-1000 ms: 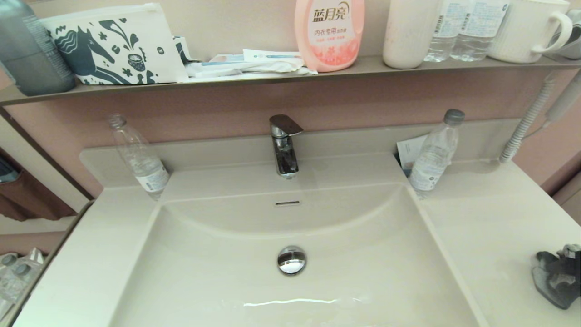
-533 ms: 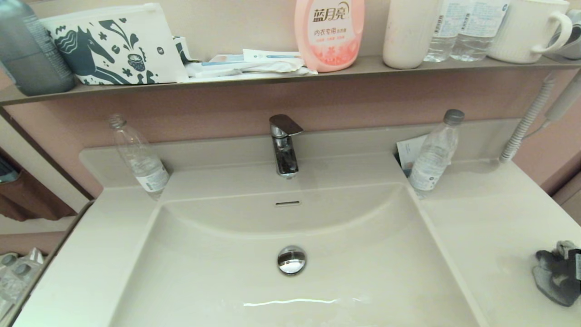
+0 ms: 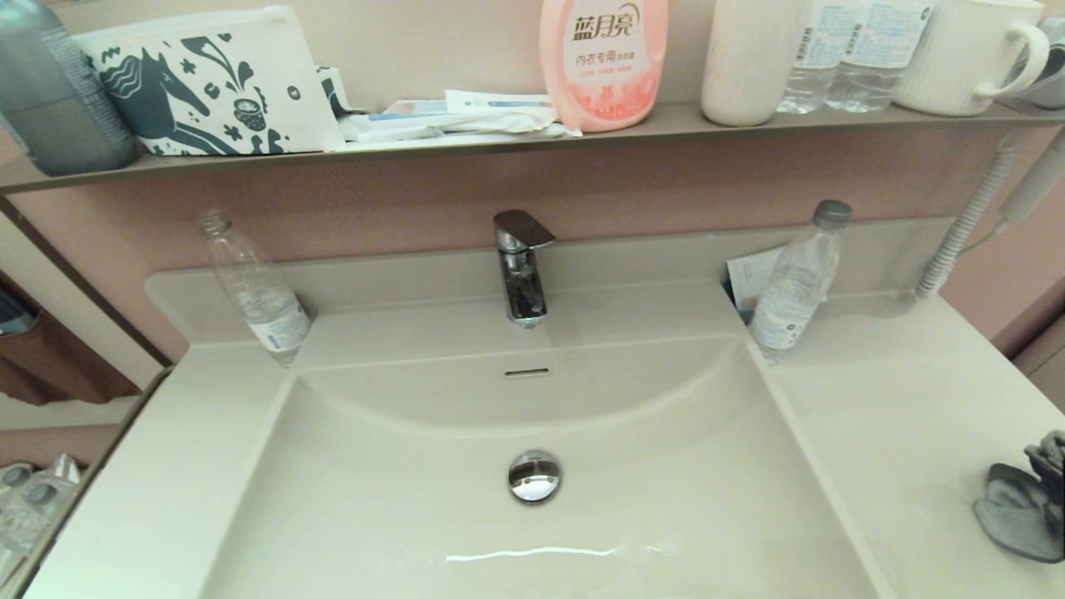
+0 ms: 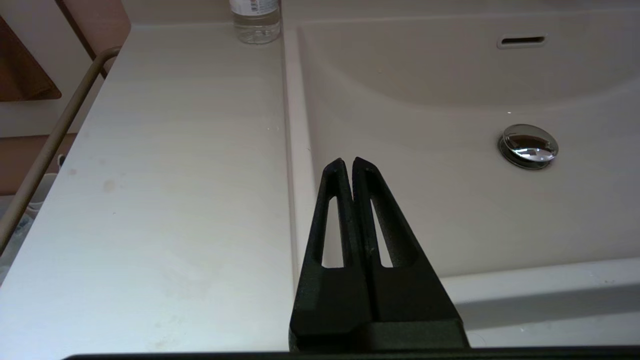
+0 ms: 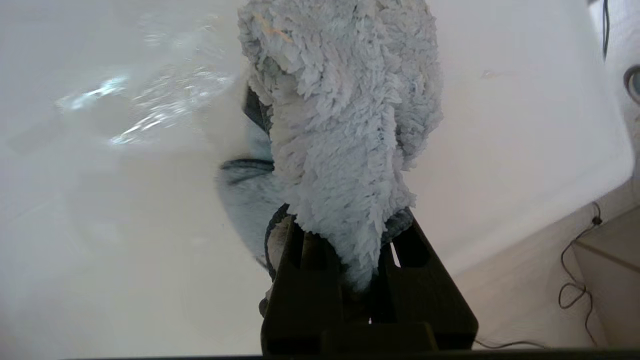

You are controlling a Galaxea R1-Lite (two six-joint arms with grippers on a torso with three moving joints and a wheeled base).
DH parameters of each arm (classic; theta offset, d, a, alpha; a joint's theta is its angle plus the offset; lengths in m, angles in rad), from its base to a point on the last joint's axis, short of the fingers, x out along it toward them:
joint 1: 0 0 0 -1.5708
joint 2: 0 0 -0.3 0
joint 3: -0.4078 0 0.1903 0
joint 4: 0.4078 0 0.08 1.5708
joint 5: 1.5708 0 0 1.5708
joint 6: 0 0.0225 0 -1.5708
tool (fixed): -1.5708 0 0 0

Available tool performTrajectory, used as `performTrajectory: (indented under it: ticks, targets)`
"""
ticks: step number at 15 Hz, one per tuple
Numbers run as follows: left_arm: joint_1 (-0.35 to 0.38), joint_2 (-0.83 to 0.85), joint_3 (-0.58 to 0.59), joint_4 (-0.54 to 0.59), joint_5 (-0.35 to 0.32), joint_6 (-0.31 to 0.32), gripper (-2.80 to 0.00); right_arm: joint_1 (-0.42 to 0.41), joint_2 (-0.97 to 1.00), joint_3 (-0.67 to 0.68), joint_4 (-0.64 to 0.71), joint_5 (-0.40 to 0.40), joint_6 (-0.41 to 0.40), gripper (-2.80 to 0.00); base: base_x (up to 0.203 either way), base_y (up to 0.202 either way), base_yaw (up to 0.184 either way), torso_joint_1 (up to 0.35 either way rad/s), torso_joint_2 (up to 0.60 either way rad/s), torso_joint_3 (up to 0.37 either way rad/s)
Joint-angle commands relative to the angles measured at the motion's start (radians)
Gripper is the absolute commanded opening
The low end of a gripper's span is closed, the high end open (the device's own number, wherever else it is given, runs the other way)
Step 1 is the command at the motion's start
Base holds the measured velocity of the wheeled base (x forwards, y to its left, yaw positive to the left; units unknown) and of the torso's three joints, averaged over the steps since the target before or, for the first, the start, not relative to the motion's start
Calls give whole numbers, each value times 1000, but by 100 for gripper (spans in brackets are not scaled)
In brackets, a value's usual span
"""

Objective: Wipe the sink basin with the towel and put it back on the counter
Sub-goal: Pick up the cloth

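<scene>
Right gripper [image 5: 350,250] clamping the towel [image 5: 345,125] over the counter [image 3: 899,416] — right of the sink basin [image 3: 416,516], left gripper [image 4: 348,167] idling pressed together.

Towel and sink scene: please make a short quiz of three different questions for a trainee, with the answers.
1. True or false: the towel lies inside the sink basin.
2. Which gripper is shut on the towel? A) left gripper B) right gripper
3. Fill in: the left gripper hangs with its fingers shut over the basin's rim, beside the ____.

Key
1. False; it is over the counter, at the right edge of the head view.
2. B
3. counter
</scene>
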Motion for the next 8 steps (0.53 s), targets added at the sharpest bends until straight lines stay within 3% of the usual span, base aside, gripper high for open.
performTrajectory:
  ticks: [1,4,8]
  targets:
    - [1,1,0,0,0,-1,-280,23,-105,-28,44,-1,2,-280,0,0,0,0,0,0]
    - [1,1,0,0,1,-1,-280,142,-193,-258,368,-2,76,-280,0,0,0,0,0,0]
    - [1,1,0,0,0,-1,-280,481,-202,-521,665,-52,273,-280,0,0,0,0,0,0]
